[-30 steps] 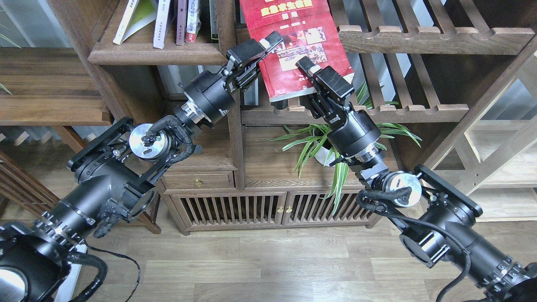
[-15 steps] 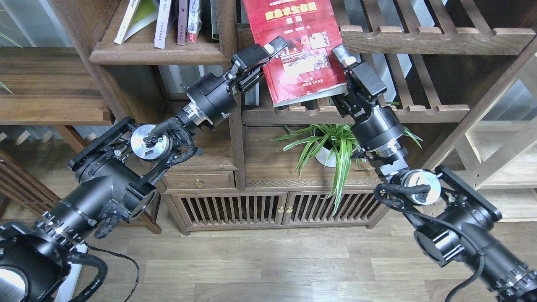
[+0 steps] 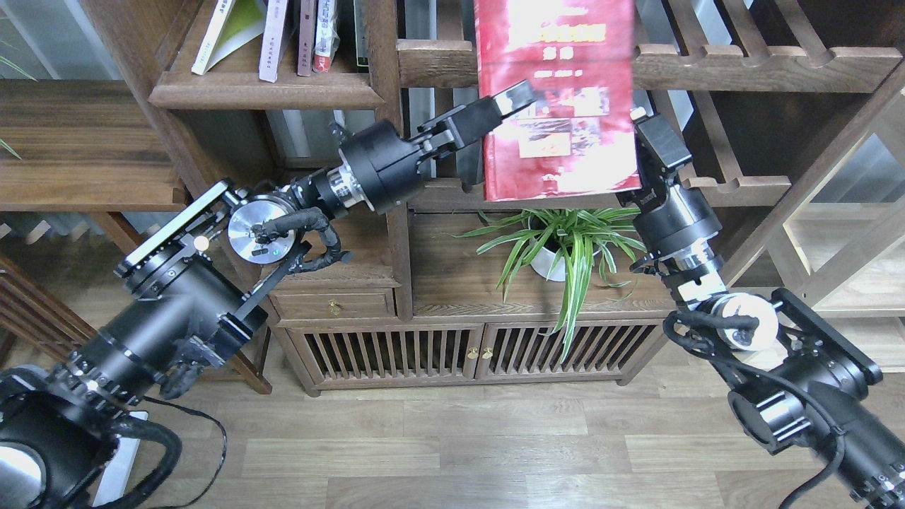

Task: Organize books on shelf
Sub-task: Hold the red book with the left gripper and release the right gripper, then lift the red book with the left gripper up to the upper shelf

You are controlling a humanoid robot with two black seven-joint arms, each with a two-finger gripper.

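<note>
**A:** Left gripper is on the dark-red book, one finger lying across the front cover at its left edge, and the other finger I can't see, presumably behind the cover. So I'd call it clamped on the book, jaws narrow.

**B:** And the right gripper?

**A:** Open at the book's right edge, low down near the bottom corner. It's dark, but I can tell its fingers are apart. Let go of the book, that much I'd say.

**B:** Where's the book itself?

**A:** Up in the air, upright, cover facing us, square on. It hangs in front of the slatted rack, right of the thick post that bounds the shelf. Bottom edge sits just above the potted plant.

**B:** So not on the shelf yet.

**A:** Not yet. Left of the red book, across that post, the shelf already carries books: a pale one leaning at the far left, a yellow-green one against it, then a few slim spines standing closer to the post.

**B:** How far along, then?

**A:** My read is the back half. Most are shelved, and this red one is lifted and straightened, held by the left arm alone. What's left is carrying it leftward past the post and slotting it into the gap. That compartment looks narrow, so expect a tight fit.
</note>
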